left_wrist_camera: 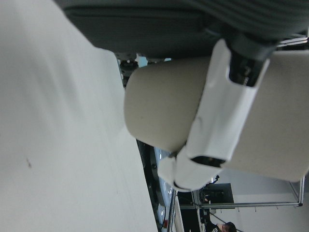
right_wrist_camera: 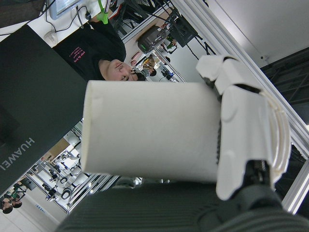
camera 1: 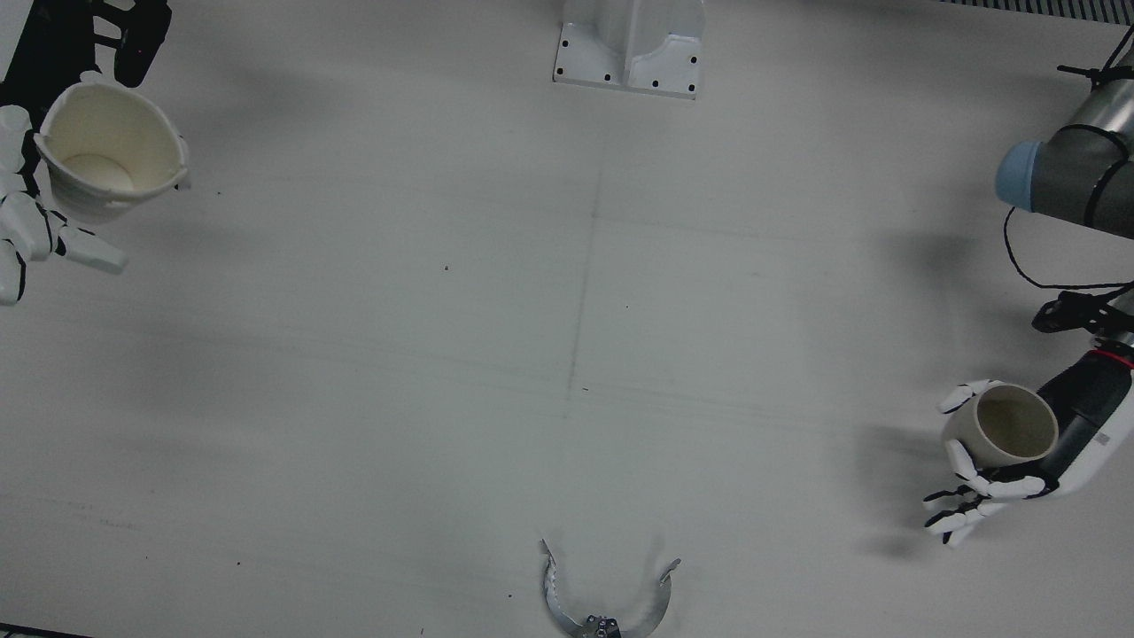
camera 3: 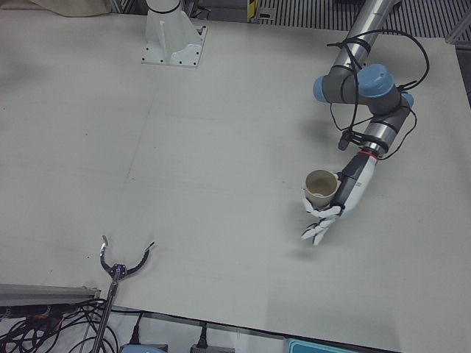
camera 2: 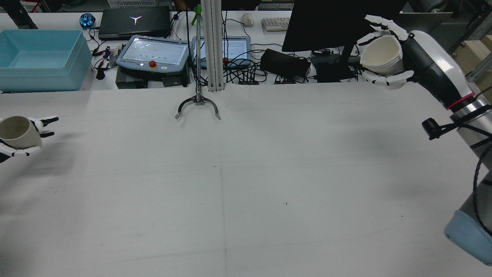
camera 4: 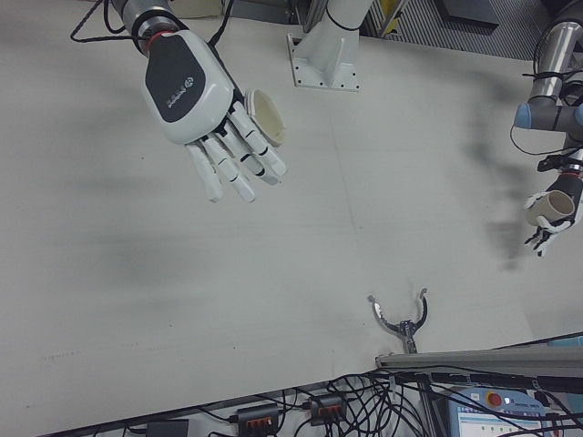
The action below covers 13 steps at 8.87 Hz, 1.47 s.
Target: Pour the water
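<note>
Lifted above the bench (camera 1: 567, 354), a cup (camera 1: 1010, 424) is held by the left hand (camera 1: 983, 483) and a bigger cup (camera 1: 111, 151) by the right hand (camera 1: 27, 221), partly cut off; water cannot be made out

White table (camera 2: 246, 184), metal claw tool (camera 2: 198, 105), blue bin (camera 2: 40, 59), laptop (camera 2: 134, 23)
</note>
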Tool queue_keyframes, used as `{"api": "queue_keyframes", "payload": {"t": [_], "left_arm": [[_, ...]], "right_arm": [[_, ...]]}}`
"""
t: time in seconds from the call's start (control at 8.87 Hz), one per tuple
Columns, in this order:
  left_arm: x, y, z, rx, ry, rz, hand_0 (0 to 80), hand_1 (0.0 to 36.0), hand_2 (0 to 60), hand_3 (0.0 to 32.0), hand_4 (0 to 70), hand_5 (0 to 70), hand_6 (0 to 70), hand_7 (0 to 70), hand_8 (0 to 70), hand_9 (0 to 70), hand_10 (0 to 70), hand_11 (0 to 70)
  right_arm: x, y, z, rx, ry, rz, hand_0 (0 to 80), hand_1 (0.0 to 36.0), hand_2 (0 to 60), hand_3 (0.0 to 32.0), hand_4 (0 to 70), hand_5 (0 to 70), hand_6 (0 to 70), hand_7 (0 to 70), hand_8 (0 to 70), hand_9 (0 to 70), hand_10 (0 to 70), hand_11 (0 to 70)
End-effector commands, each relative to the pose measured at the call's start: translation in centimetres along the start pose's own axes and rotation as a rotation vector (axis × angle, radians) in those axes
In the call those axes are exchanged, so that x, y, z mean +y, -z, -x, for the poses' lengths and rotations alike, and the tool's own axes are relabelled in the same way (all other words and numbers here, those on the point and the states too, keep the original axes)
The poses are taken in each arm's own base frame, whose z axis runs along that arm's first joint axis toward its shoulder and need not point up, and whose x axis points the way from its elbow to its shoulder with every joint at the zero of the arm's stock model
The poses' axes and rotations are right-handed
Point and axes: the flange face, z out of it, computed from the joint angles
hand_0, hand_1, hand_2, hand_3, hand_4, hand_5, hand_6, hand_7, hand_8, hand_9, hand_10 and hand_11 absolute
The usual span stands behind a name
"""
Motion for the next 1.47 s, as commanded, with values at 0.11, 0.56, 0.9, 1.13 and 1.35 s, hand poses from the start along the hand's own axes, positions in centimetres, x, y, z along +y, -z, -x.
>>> {"api": "queue_keyframes", "payload": {"t": [0.11,0.56,0.9,1.13,1.35], "left_arm": [[-13.3,9.4,-2.8,0.242,-0.147,-0.051,80.0,36.0,60.0,0.0,70.0,70.0,16.8,10.2,8.2,2.5,11.5,20.1],[-13.4,6.3,2.2,0.129,-0.078,-0.002,80.0,36.0,0.0,0.0,63.5,70.0,17.9,12.6,6.2,1.1,10.9,19.7],[-12.8,5.4,5.2,0.062,-0.010,-0.002,80.0,21.4,0.0,0.0,63.5,70.0,18.2,13.0,5.1,1.2,8.8,14.5],[-12.4,5.3,5.1,0.065,-0.002,0.007,63.3,11.5,0.0,0.0,55.9,70.0,16.5,11.8,3.6,0.9,7.1,11.1],[-12.3,5.0,5.1,0.066,-0.002,0.009,56.1,6.5,0.0,0.0,47.5,70.0,14.5,10.3,2.4,0.6,6.1,9.3]], "right_arm": [[-0.8,0.5,0.1,0.018,0.002,0.003,61.6,31.7,28.4,0.0,0.0,14.2,32.5,25.2,11.1,7.5,0.0,0.0],[-0.5,0.1,-1.0,0.034,0.009,0.003,61.7,31.4,30.8,0.0,0.0,14.6,37.3,30.4,12.6,9.3,0.0,0.0],[-0.6,0.1,-1.9,0.045,0.012,-0.005,61.6,31.4,30.1,0.0,0.0,14.5,36.0,29.8,12.1,8.8,0.0,0.0],[-0.5,0.1,-2.0,0.047,0.011,-0.003,61.6,31.4,30.2,0.0,0.0,14.6,36.5,30.4,12.5,9.3,0.0,0.0],[-0.5,0.0,-2.2,0.050,0.010,-0.002,61.3,31.2,30.0,0.0,0.0,14.5,36.4,30.3,12.5,9.2,0.0,0.0]]}}
